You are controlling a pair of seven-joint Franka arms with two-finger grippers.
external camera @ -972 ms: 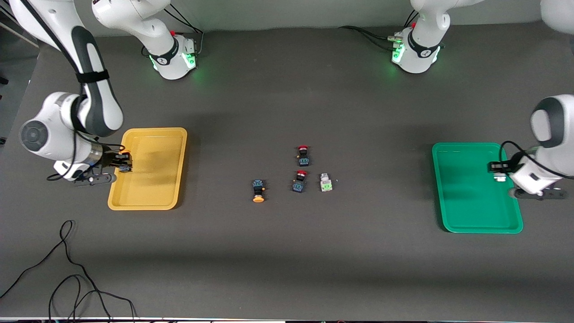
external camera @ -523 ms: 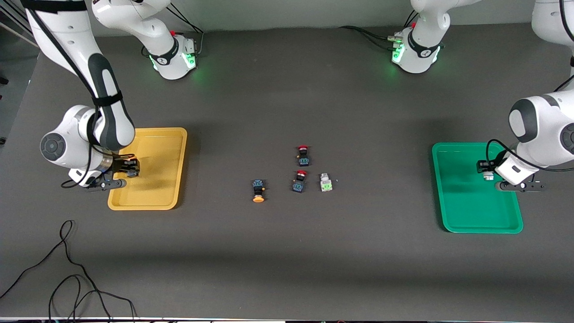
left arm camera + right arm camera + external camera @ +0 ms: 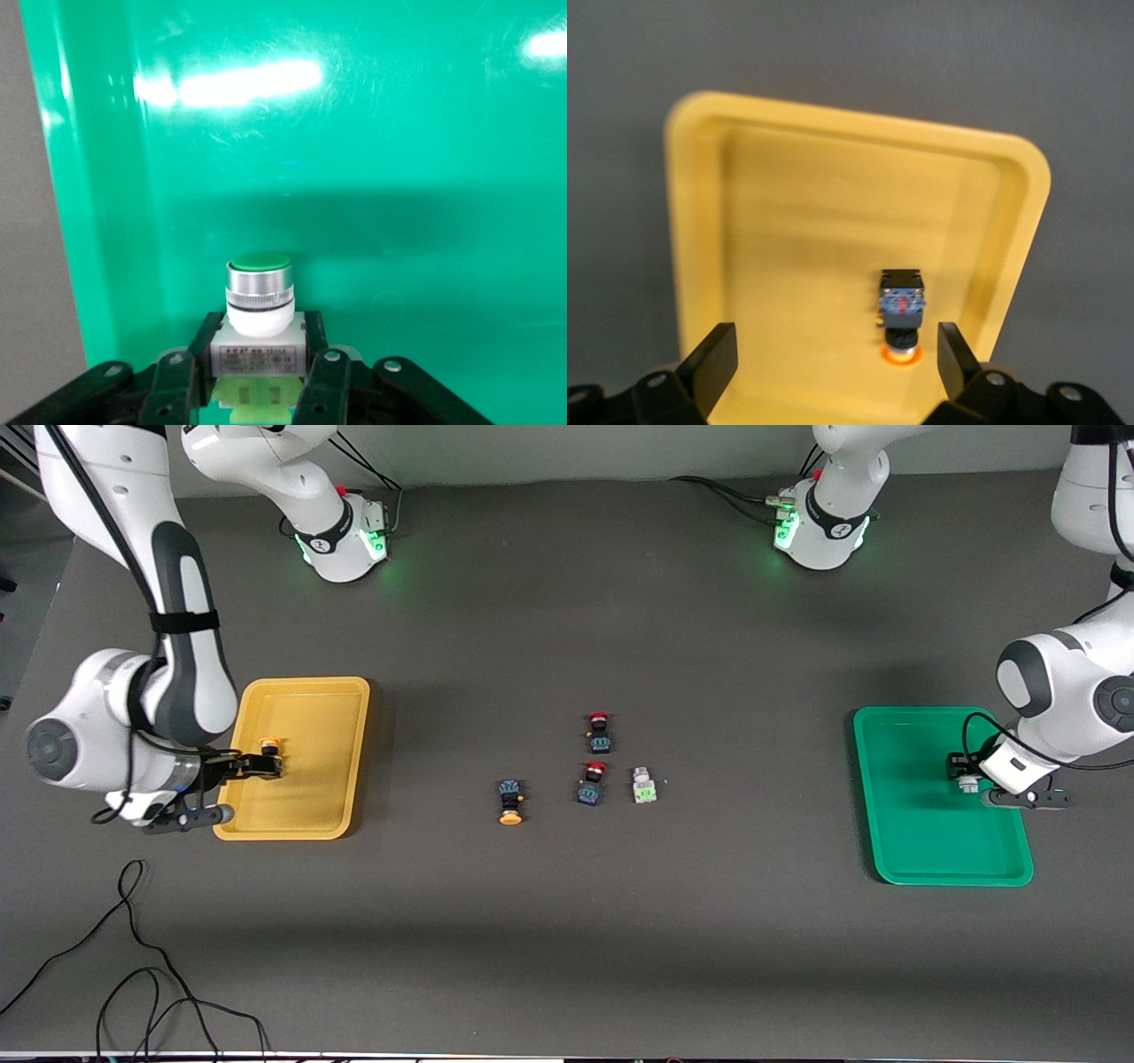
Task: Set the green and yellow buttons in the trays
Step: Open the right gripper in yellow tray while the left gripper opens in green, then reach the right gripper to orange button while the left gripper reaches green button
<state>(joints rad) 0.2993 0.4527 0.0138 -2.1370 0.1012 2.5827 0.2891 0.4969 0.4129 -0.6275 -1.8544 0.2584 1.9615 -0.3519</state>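
Wide open bench [image 3: 567, 921] between the two trays. Only a small cluster sits mid-bench: an orange button [image 3: 510, 801], two red buttons [image 3: 599, 732] [image 3: 592, 783] close together, a green button [image 3: 644, 786] just beside the nearer red one. Tight gaps there. Right pincer [image 3: 259, 765] spread wide over the yellow tray [image 3: 292, 828], a button [image 3: 902, 312] lying between its fingers. Left pincer [image 3: 962, 772] low over the green tray [image 3: 930, 868], clamped on a green-capped button [image 3: 258, 312]. Loose cable [image 3: 133, 957] at the bench's near corner, right arm's end.
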